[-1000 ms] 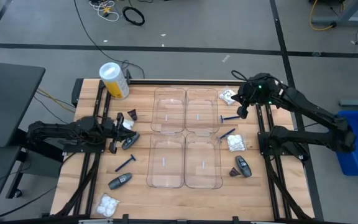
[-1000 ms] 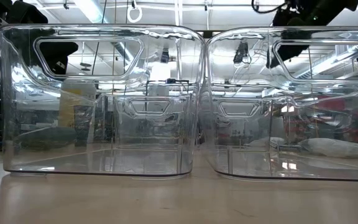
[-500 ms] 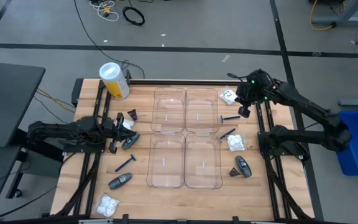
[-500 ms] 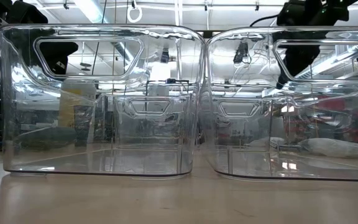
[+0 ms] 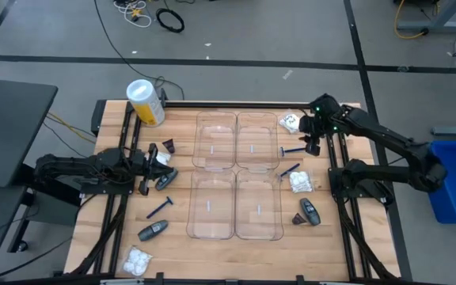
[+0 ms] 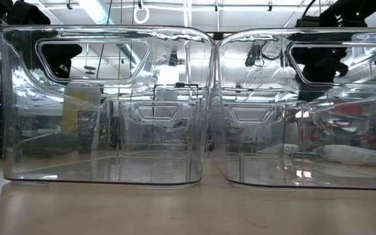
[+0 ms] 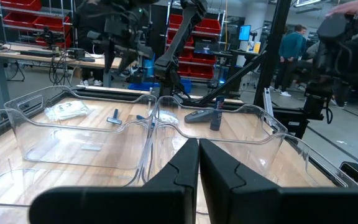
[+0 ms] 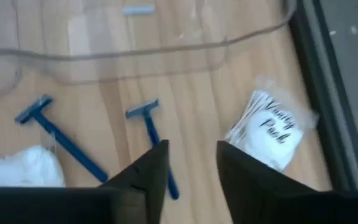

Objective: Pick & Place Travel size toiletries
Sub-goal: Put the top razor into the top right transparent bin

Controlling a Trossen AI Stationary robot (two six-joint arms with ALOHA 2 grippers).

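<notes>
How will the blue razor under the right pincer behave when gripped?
The blue razor looks thin and flat on the table, so probably light, stiff, and apt to skid. The right pincer, open above it, likely must close low on its narrow handle.

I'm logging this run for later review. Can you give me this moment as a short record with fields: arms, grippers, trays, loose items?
right gripper: open, above the blue razor by the trays' right edge
left gripper: shut, waiting raised at the table's left side
trays: four clear trays grouped mid-table, nothing seen inside them
near right gripper: a white packet and a second razor
left side: grey tube and white packet lying on the wood
table corner: yellow-and-white cylinder
</notes>
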